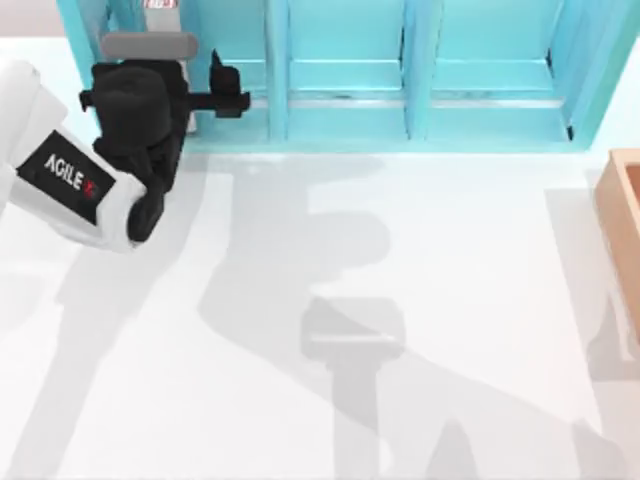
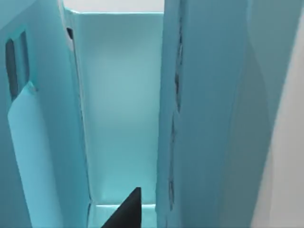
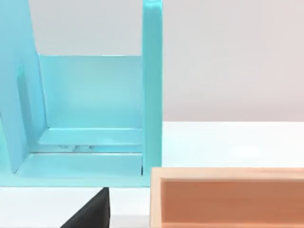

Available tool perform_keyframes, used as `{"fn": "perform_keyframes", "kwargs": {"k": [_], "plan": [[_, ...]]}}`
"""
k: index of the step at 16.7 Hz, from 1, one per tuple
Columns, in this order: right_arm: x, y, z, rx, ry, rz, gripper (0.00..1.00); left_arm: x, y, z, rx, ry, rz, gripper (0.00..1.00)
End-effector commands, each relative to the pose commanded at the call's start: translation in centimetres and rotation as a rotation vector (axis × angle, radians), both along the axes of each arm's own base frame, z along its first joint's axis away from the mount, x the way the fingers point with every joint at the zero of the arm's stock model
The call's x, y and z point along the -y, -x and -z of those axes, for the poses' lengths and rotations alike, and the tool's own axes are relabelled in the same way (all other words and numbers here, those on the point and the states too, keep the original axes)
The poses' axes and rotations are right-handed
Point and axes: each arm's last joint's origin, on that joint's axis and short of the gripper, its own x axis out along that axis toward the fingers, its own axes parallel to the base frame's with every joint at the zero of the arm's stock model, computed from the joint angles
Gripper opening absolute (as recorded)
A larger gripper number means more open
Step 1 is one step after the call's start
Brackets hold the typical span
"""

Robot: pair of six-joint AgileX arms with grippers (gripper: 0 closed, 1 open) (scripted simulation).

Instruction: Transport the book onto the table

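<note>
At the very top edge of the top view, the red-and-white label of the book peeks out inside the leftmost compartment of the turquoise shelf. My left wrist hides the rest of the book. My left gripper reaches into that compartment and is open. One of its fingers stands to the right of the label, and its dark tip points at the compartment's back wall. The white table spreads in front of the shelf. My right gripper is parked, with one fingertip showing off-centre.
The turquoise shelf unit runs along the table's far edge, with upright dividers between its compartments. A tan wooden box sits at the table's right edge, close before the right wrist. Arm shadows lie across the table's middle.
</note>
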Motion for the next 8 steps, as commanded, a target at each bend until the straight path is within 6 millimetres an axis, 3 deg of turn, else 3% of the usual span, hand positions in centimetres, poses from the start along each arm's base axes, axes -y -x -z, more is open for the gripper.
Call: {"fn": "perform_keyframes", "kwargs": {"k": [8], "plan": [[0.0, 0.0, 0.0, 0.0, 0.0, 0.0, 1.0, 0.0, 0.0, 0.0, 0.0, 0.0, 0.0, 0.1]]}}
